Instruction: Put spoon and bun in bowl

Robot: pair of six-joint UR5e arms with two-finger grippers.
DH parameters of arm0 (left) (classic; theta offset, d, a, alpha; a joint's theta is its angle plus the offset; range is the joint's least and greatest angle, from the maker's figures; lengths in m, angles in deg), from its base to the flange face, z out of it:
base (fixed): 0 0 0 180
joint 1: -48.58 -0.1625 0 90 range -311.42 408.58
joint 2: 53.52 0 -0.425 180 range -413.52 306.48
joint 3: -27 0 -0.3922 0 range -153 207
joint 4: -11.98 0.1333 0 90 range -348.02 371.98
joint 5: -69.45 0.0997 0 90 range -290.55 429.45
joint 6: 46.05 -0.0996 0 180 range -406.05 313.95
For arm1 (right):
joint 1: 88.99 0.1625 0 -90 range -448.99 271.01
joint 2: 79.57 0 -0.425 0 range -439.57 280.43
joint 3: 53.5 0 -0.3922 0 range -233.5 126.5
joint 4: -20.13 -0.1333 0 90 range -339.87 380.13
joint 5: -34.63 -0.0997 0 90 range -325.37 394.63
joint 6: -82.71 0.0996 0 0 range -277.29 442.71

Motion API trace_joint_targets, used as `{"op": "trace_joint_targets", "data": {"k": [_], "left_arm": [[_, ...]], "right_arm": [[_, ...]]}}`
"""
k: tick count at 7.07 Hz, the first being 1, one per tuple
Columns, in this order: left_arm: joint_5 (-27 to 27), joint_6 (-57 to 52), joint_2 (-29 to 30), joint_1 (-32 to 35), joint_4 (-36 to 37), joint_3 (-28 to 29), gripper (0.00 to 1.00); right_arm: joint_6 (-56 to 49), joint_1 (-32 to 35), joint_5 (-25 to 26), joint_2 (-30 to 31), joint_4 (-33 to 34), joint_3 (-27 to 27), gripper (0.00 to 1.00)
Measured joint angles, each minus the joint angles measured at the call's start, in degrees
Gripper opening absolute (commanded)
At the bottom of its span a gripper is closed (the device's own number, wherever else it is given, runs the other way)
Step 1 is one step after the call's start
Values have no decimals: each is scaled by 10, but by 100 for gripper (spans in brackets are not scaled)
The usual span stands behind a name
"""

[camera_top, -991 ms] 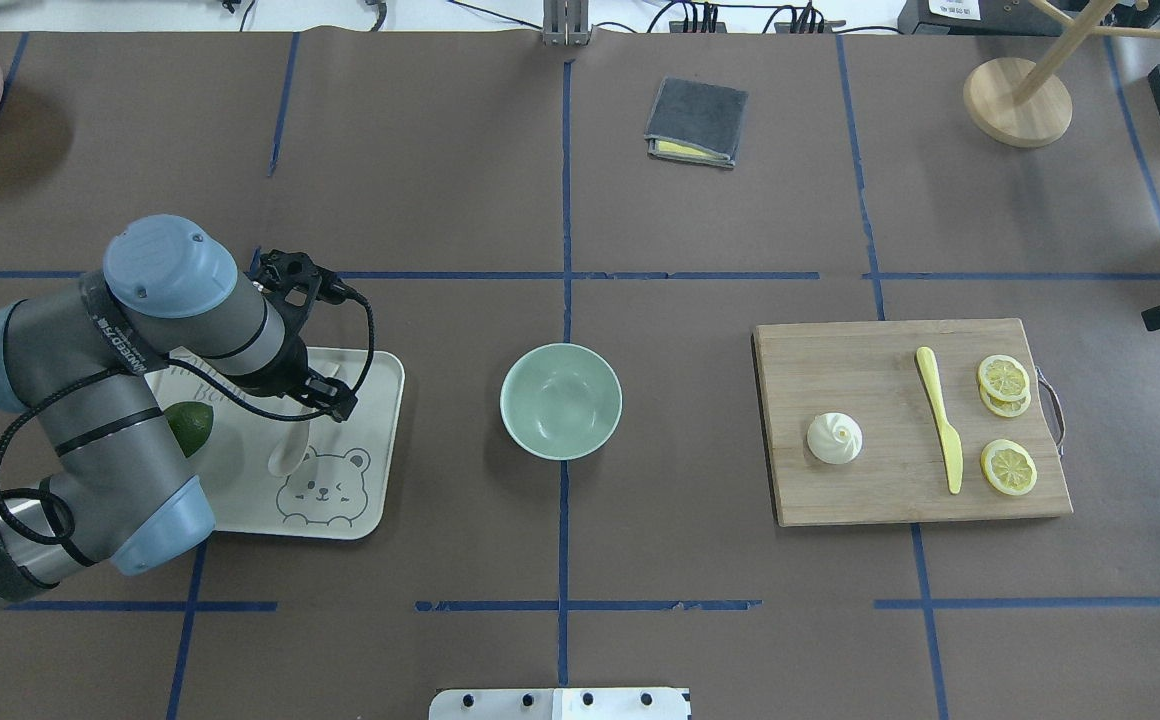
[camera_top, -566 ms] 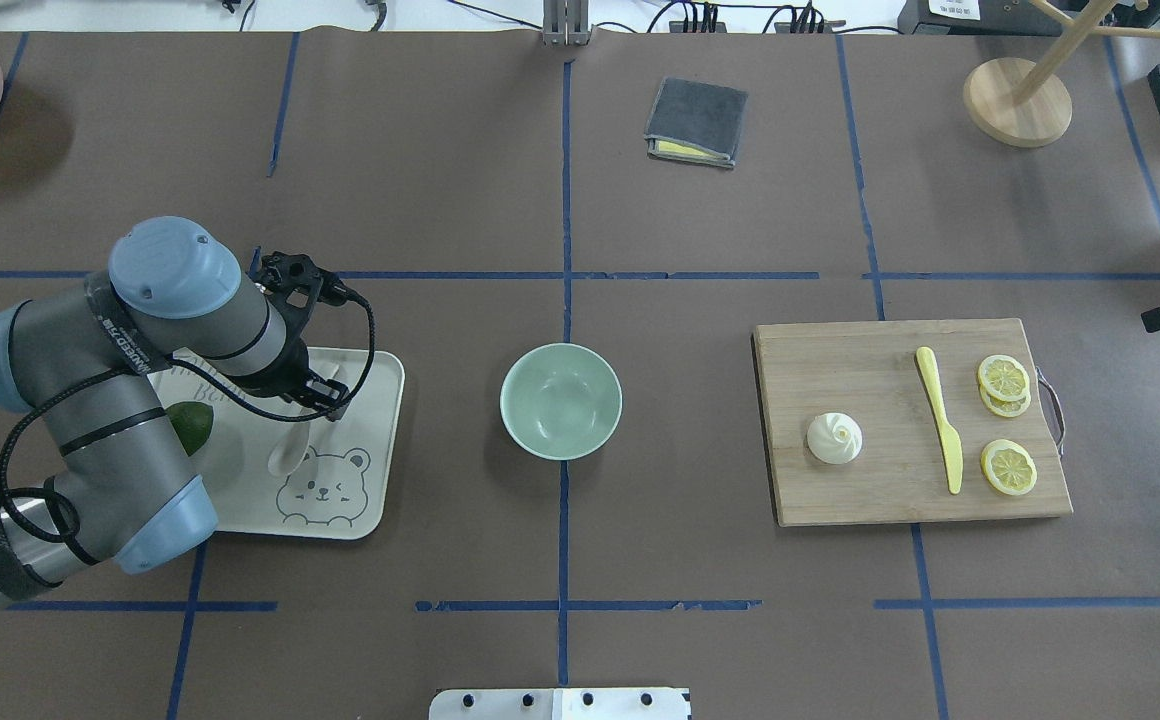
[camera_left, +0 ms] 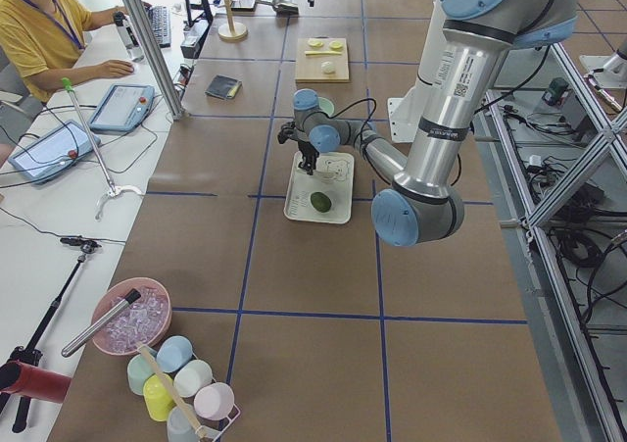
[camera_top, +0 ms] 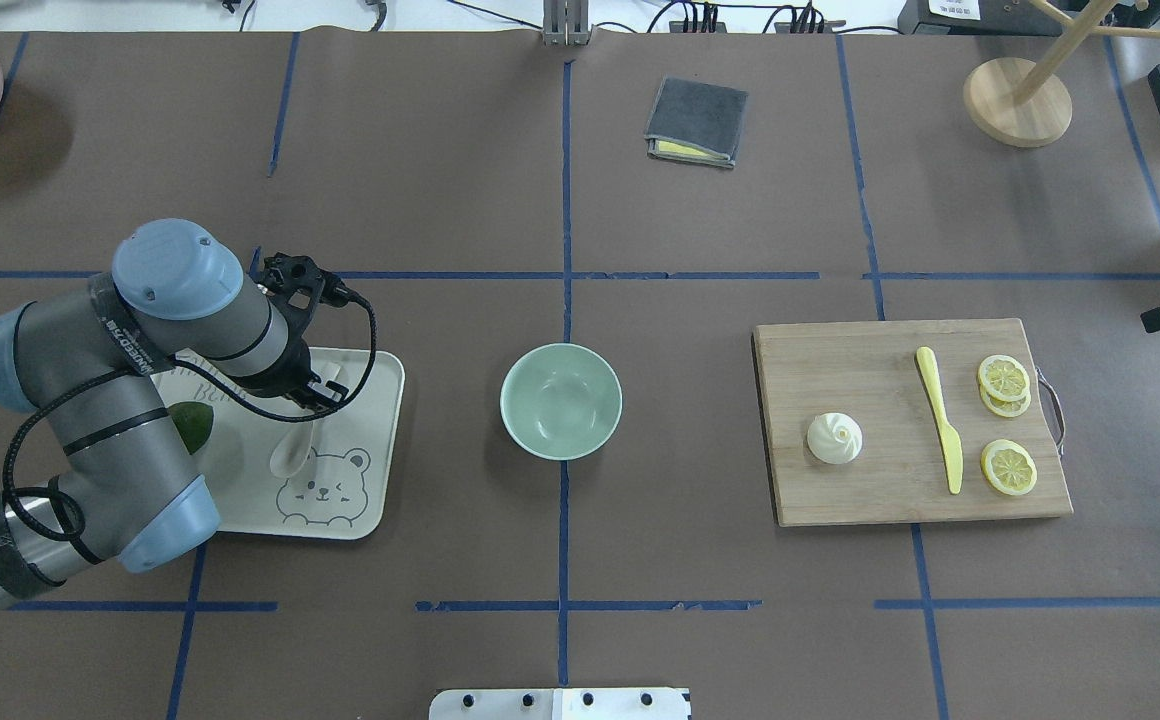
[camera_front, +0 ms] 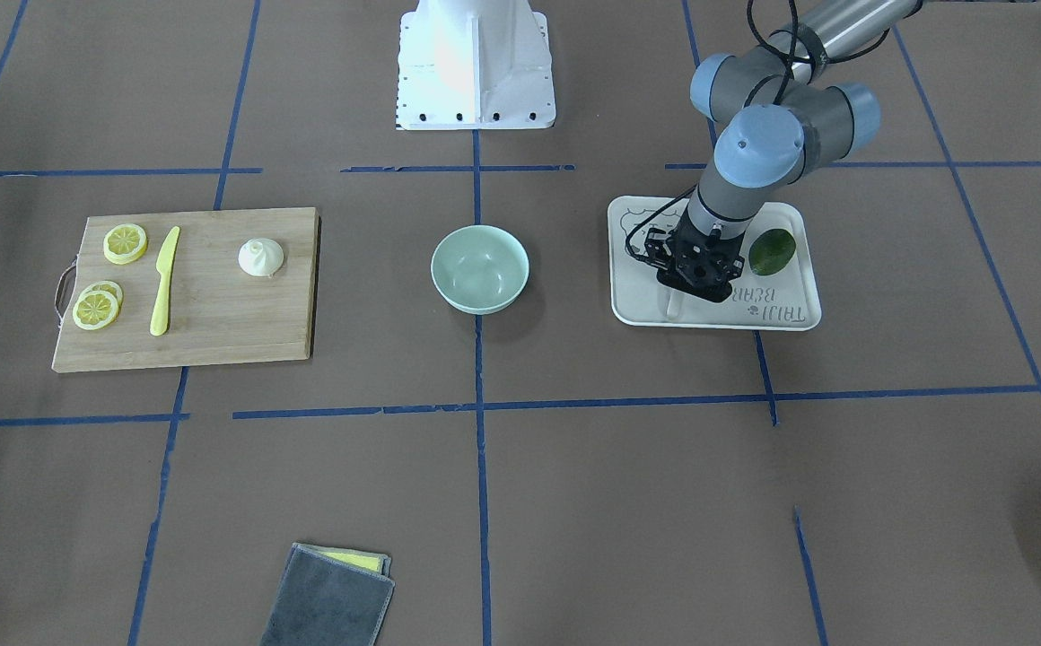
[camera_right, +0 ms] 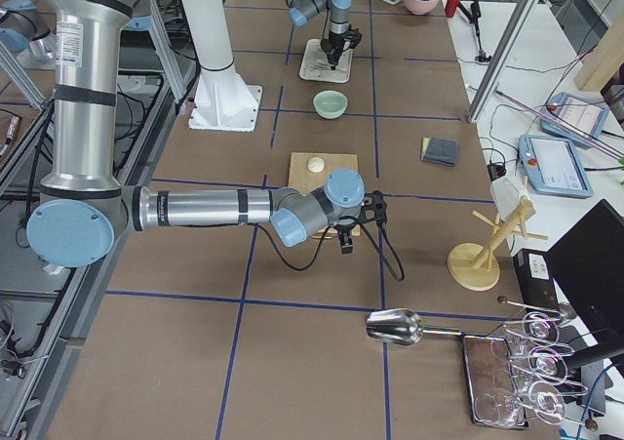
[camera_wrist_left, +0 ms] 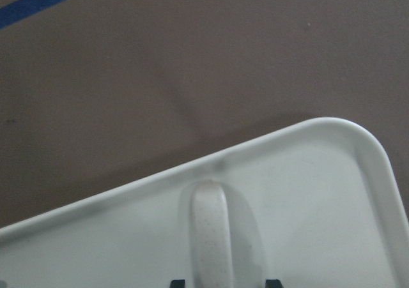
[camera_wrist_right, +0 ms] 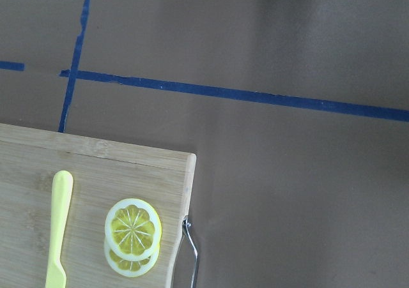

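Observation:
The pale spoon lies on a white bear tray at the left. My left gripper is low over the spoon's handle. In the left wrist view the handle sits between the two dark fingertips with a gap beside it, so the gripper is open. The mint-green bowl stands empty at the table's middle. The white bun sits on the wooden cutting board at the right. My right gripper hovers by the board's handle end; I cannot tell whether it is open or shut.
A green avocado lies on the tray beside my left arm. A yellow plastic knife and lemon slices lie on the board. A grey cloth and a wooden stand are at the back.
My left arm has shifted slightly and its gripper has sunk closer onto the spoon's handle. The spoon, bowl and bun have not moved.

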Motion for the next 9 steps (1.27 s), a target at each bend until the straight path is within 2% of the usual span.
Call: {"op": "trace_joint_targets", "data": {"k": [2,5,7,9], "left_arm": [[-2,2,5,4,0,-13,0],[-7,59,83,10,-24,-25,0],[3,159,130,-12,-137,14,0],[58,222,168,-40,-240,69,0]], "right_arm": [[0,0,-1,0,-1,0,100],[0,0,-1,0,-1,-1,100],[0,0,-1,0,-1,-1,100],[0,0,-1,0,-1,-1,100]]}}
